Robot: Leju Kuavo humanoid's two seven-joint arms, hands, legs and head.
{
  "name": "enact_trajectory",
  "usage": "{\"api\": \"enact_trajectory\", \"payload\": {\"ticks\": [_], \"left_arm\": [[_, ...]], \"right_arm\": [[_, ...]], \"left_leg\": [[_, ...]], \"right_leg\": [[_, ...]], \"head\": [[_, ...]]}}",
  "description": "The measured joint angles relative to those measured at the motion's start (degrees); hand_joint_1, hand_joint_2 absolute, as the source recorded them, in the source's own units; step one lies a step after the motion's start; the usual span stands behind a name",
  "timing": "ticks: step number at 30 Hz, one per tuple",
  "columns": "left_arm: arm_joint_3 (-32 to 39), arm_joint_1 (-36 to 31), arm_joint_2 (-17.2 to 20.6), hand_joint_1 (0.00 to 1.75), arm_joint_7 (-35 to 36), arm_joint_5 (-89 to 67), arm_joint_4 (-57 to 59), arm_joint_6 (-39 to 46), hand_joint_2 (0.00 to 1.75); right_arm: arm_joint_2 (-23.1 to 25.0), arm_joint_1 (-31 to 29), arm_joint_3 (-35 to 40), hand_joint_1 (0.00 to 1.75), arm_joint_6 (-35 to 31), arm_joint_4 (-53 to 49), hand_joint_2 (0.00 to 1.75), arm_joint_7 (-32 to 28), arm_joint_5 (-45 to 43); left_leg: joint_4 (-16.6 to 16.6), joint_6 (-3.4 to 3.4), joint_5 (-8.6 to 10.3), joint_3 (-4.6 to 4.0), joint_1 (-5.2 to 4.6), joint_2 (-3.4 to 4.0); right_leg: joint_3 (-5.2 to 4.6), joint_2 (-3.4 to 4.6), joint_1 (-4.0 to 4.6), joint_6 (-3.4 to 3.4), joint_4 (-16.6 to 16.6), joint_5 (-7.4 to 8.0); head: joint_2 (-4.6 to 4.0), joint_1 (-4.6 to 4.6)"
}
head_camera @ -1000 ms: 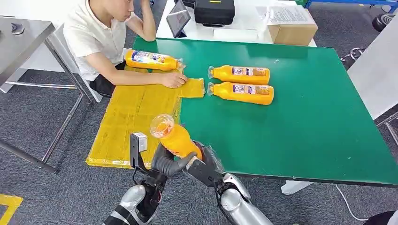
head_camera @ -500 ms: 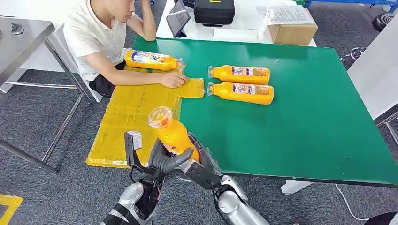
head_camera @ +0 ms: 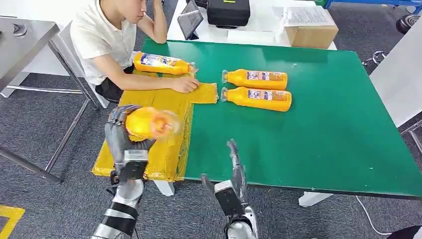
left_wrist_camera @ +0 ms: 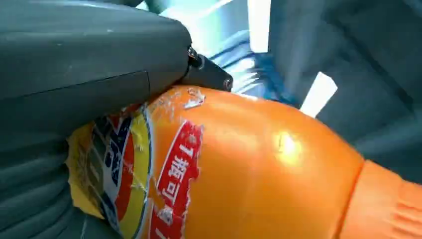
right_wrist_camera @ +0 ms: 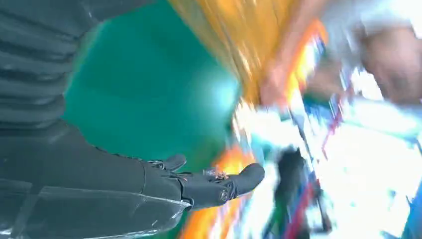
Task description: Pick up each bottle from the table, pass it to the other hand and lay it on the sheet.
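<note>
One orange bottle sits clamped in my left hand above the yellow sheet, while my right hand hangs empty, fingers apart.

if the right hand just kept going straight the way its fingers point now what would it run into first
Probably nothing close. The right hand is open at the near edge of the green table, fingers pointing away across bare green. The nearer of two lying bottles is further on, slightly right of that line; depth is unclear.

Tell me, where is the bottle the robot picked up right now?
In the head view, the bottle is gripped in the robot's left hand, held above the yellow sheet on the table's left side.
</note>
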Motion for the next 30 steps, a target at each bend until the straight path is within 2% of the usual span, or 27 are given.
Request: {"api": "enact_trajectory", "payload": {"ticks": [2, 5, 9, 15, 19, 20, 21, 22, 23, 30], "left_arm": [[4.1, -0.8, -0.8, 1.75, 1.7, -10.1, 2.2, 0.1, 1.75], [7.8, -3.0, -1.1, 1.75, 9.5, -25.4, 6.4, 0.3, 1.75], [10.0, -5.6, -1.1, 1.75, 13.6, -31.1, 12.0, 0.3, 1.75], [10.0, -8.9, -0.2, 1.75, 22.3, -40.3, 17.5, 0.1, 1.75], [6.0, -13.4, 2.6, 1.75, 29.0, -38.7, 25.6, -8.7, 1.75], [4.9, -14.4, 3.0, 1.1, 29.8, -38.0, 27.0, -11.0, 1.75], [3.5, -15.4, 3.6, 0.23, 30.8, -37.1, 28.5, -13.7, 1.75], [2.5, -16.2, 4.0, 0.07, 31.7, -36.0, 29.6, -16.6, 1.75], [1.7, -17.1, 4.4, 0.02, 32.6, -34.9, 30.6, -19.3, 1.75], [-3.8, -21.8, 6.3, 0.0, 33.8, -25.6, 34.9, -39.0, 1.75]], "right_arm": [[1.3, 0.9, -5.2, 0.0, -0.4, -3.5, 0.0, -0.5, 1.5], [2.5, 1.8, -11.2, 0.0, -0.6, -7.7, 0.0, -0.6, 1.3], [3.6, 2.3, -16.2, 0.0, -0.6, -11.6, 0.0, -0.7, 0.5], [3.9, 2.9, -18.3, 0.0, -0.7, -14.3, 0.0, -0.7, -1.7], [3.4, 2.9, -17.8, 0.0, -0.1, -14.5, 0.0, -0.7, -6.2], [3.3, 2.9, -17.6, 0.0, 0.4, -14.5, 0.0, -0.7, -7.0], [3.3, 2.9, -17.3, 0.0, 1.0, -14.5, 0.0, -0.7, -7.6], [3.2, 2.9, -17.2, 0.0, 1.5, -14.5, 0.0, -0.7, -8.0], [3.2, 2.9, -17.0, 0.0, 2.0, -14.5, 0.0, -0.7, -8.3], [3.2, 3.0, -16.8, 0.0, 4.5, -13.8, 0.0, -0.7, -9.4]], "left_leg": [[0.0, 0.0, 0.0, 0.02, -0.02, 0.11], [0.0, 0.01, 0.1, 0.0, -0.02, 0.06], [0.0, -0.04, 0.15, 0.0, 0.0, 0.06], [0.0, -0.04, 0.15, -0.03, 0.01, 0.06], [0.0, -0.04, 0.15, -0.04, 0.01, 0.08], [0.0, -0.03, 0.17, -0.05, 0.01, 0.06], [0.0, -0.03, 0.18, -0.04, 0.01, 0.04], [0.0, -0.03, 0.18, -0.04, 0.01, 0.05], [0.0, -0.03, 0.18, -0.04, 0.01, 0.06], [0.0, -0.04, 0.17, -0.05, 0.0, 0.01]], "right_leg": [[-0.06, 0.01, 0.0, 0.0, 0.0, 0.04], [-0.02, -0.02, 0.01, 0.01, 0.0, 0.05], [-0.04, -0.01, 0.02, 0.01, 0.0, 0.07], [-0.07, -0.02, 0.02, 0.01, 0.0, 0.06], [-0.08, -0.01, 0.02, 0.01, 0.0, 0.06], [-0.06, -0.02, 0.02, 0.01, 0.0, 0.07], [-0.05, -0.03, 0.02, 0.01, 0.0, 0.07], [-0.04, -0.03, 0.02, 0.01, 0.0, 0.07], [-0.05, -0.02, 0.02, 0.01, 0.0, 0.07], [-0.03, -0.03, 0.02, 0.02, 0.0, 0.07]], "head": [[0.0, 0.0], [0.0, 0.0], [0.0, 0.0], [0.0, 0.02], [0.0, -0.02], [0.0, 0.0], [0.0, 0.02], [0.0, 0.0], [0.0, 0.0], [0.0, -0.02]]}}
